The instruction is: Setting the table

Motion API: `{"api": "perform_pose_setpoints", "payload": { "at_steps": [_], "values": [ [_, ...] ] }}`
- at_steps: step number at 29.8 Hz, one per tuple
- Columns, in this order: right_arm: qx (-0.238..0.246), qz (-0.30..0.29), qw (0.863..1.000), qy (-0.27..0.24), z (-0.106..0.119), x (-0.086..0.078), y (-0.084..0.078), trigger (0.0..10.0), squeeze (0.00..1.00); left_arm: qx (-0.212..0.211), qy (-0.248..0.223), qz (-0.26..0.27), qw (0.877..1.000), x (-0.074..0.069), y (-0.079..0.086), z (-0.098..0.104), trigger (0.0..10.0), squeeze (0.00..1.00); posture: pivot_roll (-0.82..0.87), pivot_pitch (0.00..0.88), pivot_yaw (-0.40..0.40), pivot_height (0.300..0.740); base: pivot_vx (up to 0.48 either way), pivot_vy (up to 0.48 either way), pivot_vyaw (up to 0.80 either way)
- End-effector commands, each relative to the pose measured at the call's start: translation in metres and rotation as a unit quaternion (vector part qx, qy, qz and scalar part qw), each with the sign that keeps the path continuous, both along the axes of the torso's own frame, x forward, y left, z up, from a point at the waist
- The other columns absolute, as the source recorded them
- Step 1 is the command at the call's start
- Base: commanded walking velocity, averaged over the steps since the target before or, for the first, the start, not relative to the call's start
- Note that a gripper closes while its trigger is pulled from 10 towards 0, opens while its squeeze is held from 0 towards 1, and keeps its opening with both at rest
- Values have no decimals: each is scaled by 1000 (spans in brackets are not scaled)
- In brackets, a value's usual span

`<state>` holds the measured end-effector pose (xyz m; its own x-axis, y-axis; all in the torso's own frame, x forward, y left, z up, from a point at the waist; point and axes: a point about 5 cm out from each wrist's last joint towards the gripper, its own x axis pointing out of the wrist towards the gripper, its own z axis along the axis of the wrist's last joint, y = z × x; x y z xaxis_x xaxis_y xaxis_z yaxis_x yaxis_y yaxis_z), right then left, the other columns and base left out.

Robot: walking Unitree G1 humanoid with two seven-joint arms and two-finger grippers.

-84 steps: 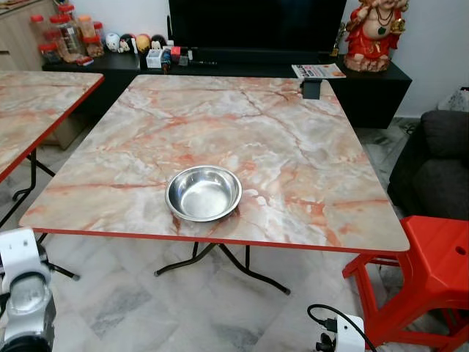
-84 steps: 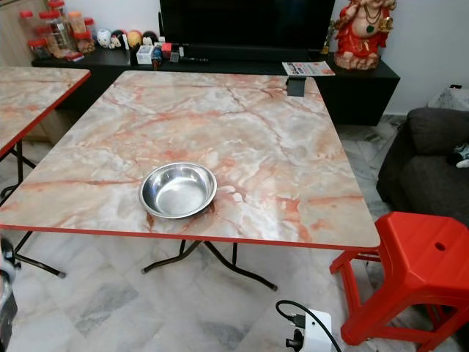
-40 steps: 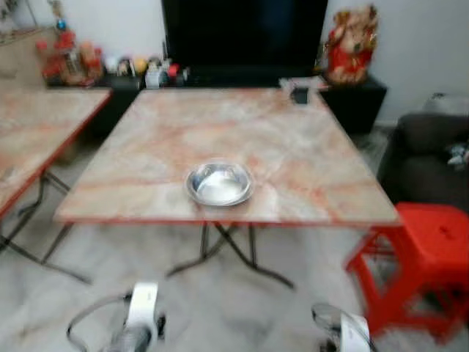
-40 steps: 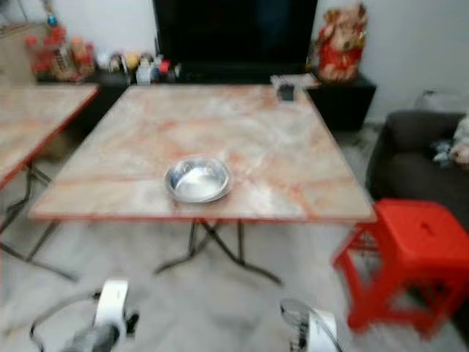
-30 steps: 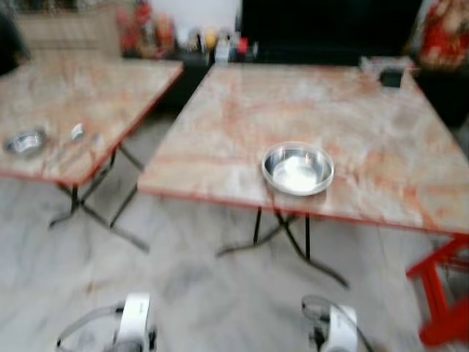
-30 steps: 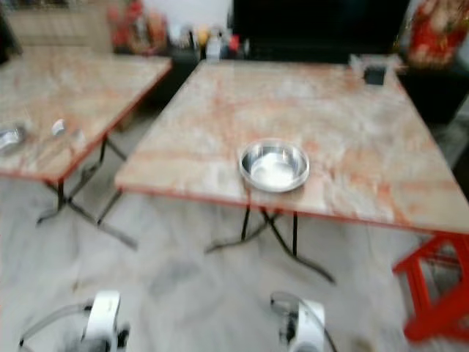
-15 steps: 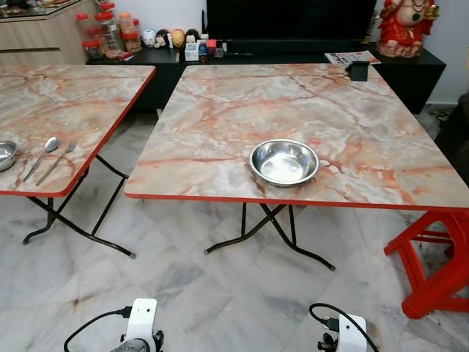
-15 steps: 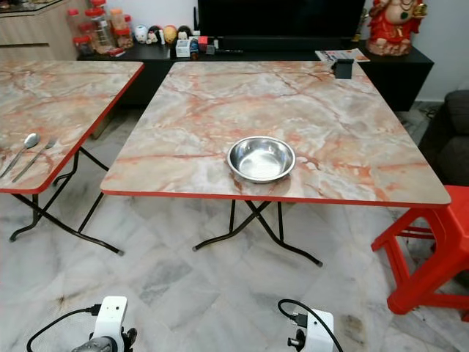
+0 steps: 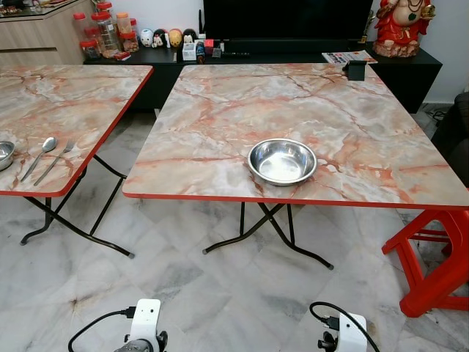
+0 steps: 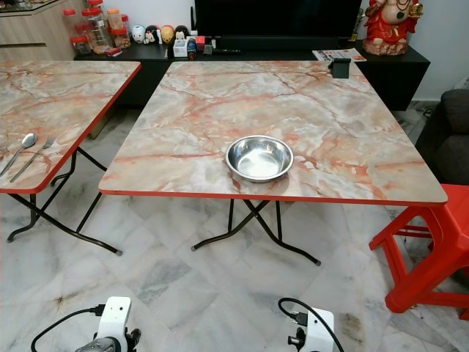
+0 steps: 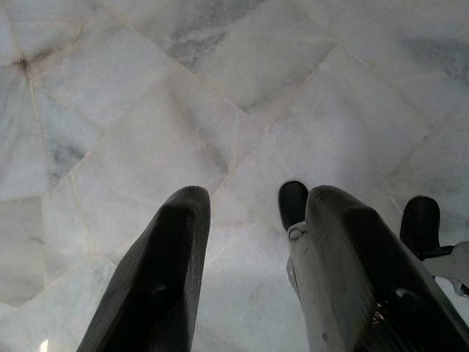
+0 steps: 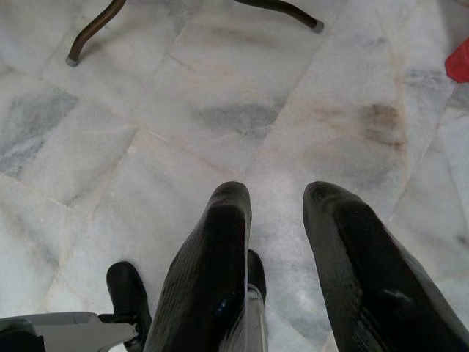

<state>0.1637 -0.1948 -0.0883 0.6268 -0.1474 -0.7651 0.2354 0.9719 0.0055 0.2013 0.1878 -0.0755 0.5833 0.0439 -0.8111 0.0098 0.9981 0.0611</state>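
A steel bowl (image 9: 282,161) sits near the front edge of the marble table (image 9: 220,110) ahead of me. On the left-hand marble table (image 9: 66,95) lie a spoon (image 9: 40,155) and a fork (image 9: 56,160) side by side, beside a second small steel bowl (image 9: 4,153) at the frame's edge. Both arms hang low over the tiled floor. My left gripper (image 11: 253,213) is open and holds nothing. My right gripper (image 12: 277,213) is open and holds nothing as well.
A red plastic stool (image 9: 440,249) stands at the right of the near table. A dark sofa (image 10: 451,139) is beyond it. A black TV cabinet (image 9: 293,62) with jars, figurines and a statue runs along the back wall. Folding table legs (image 9: 267,235) cross beneath the table.
The camera backed away from the table and turned left, bringing the left table with its cutlery into view. Over the last half second the view barely shifts. The bowl stays put.
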Motion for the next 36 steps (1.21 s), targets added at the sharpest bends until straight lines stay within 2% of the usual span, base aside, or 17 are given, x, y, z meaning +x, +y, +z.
{"api": "perform_pose_setpoints", "payload": {
  "at_steps": [1, 9, 36],
  "values": [
    [0, -1, 1000, 5, 0, 0, 0, 10000, 0, 6, 11, -7, 1000, -6, 0, -3, 10000, 0, -37, 0, 14, 740, 0, 0, 0],
    [-2, 5, 1000, 6, 0, 0, 1, 10000, 0, 7, 15, -6, 1000, -9, -1, -5, 10000, 0, -34, 0, 13, 740, 0, 0, 791],
    [4, 0, 1000, 8, -1, 0, 2, 10000, 0, 5, 18, -2, 1000, -12, -1, -7, 10000, 0, -28, 0, 8, 740, 0, 0, 458]
  ]
}}
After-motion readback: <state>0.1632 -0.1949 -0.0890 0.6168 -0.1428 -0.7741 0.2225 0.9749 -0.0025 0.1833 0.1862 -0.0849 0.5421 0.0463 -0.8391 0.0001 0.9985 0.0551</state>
